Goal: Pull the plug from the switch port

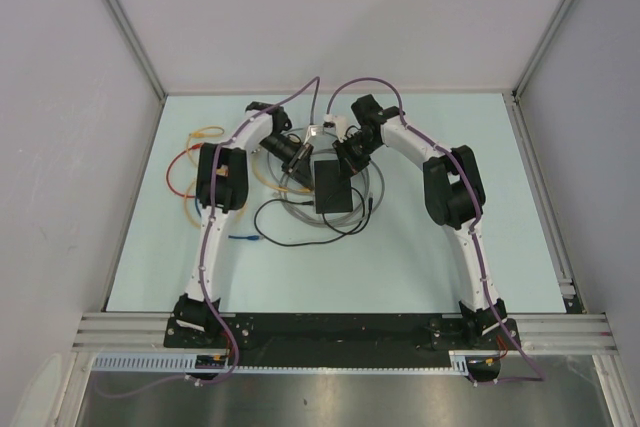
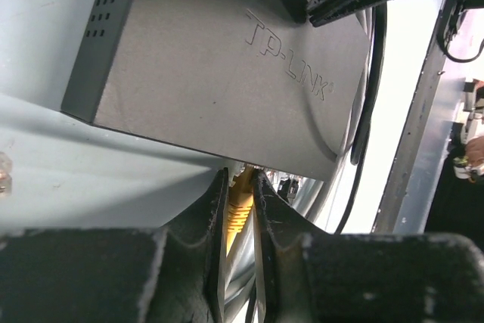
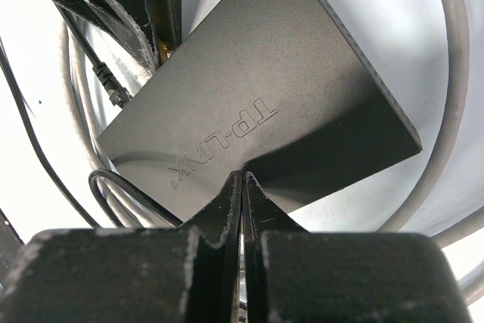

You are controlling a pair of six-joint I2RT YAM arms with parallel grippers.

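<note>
The TP-Link switch [image 1: 333, 187] lies flat at the middle of the bench [image 1: 420, 257], logo side up. At its socket edge, the left end effector [image 2: 240, 178] pinches a yellow plug [image 2: 240, 206]; whether it is seated is hidden. The right end effector [image 3: 242, 179], fingers pressed together, is at the lid's opposite edge. Grey cable loops [image 1: 377, 187] ring the switch.

Table [image 1: 420, 267]: pale blue-green top, walls on 3 sides. Approx. at centre lies the black switch [image 1: 332, 185], partly over a coil of grey cable [image 1: 375, 187]. A thin black cable [image 1: 270, 232] loops beside it, nearer side. Left part: red, orange & yellow cables [image 1: 185, 172] in loose loops; small blue plug [image 1: 250, 238] near them.
</note>
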